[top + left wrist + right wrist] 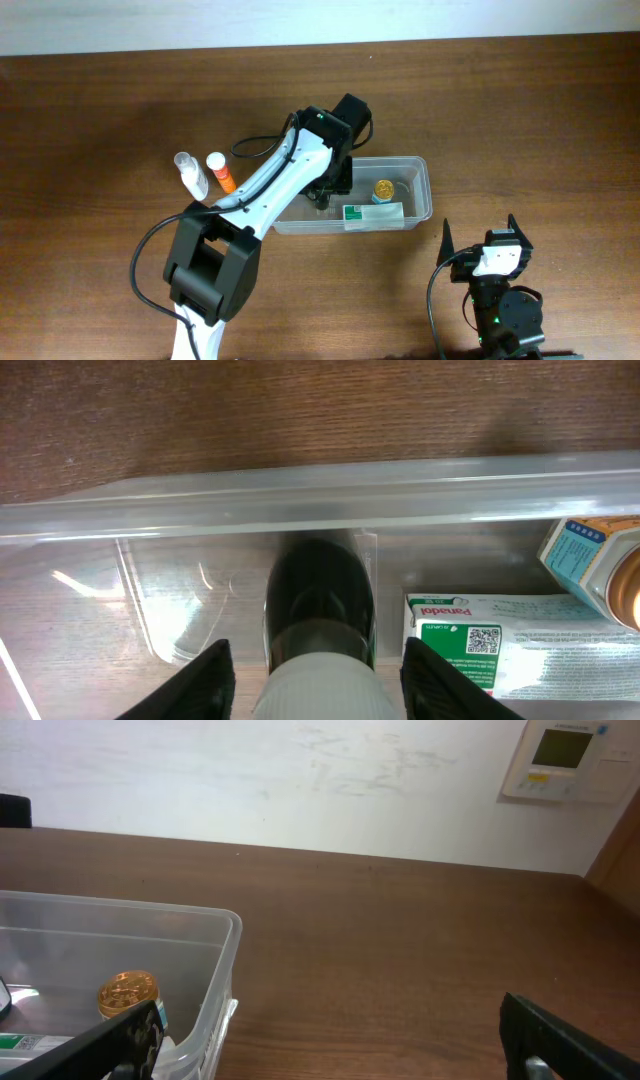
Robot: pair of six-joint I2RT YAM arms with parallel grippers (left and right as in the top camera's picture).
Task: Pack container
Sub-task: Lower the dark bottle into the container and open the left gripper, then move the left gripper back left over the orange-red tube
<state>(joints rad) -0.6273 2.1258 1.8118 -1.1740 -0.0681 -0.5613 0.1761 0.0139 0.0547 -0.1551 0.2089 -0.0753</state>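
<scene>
Apparently the step in hand is setting one item down inside the clear, translucent plastic rectangular container (428, 190), which stands near the middle of the brown wooden table (520, 110). The left gripper (318, 655) is lowered into this tub. Its jaws stand apart, with a gap on each side of a black bottle with a rounded white cap (320, 600), so the bottle seems released. Beside it lie a white and green cardboard medicine box (500, 645) and a small jar with a gold lid (384, 188). The right gripper (480, 238) rests wide open, holding nothing. Outside the tub wait a small clear bottle (190, 172) and an orange bottle with a white cap (219, 171). The next move probably calls for lifting the left arm straight up, clear of the wall, then reaching for one of these two.
</scene>
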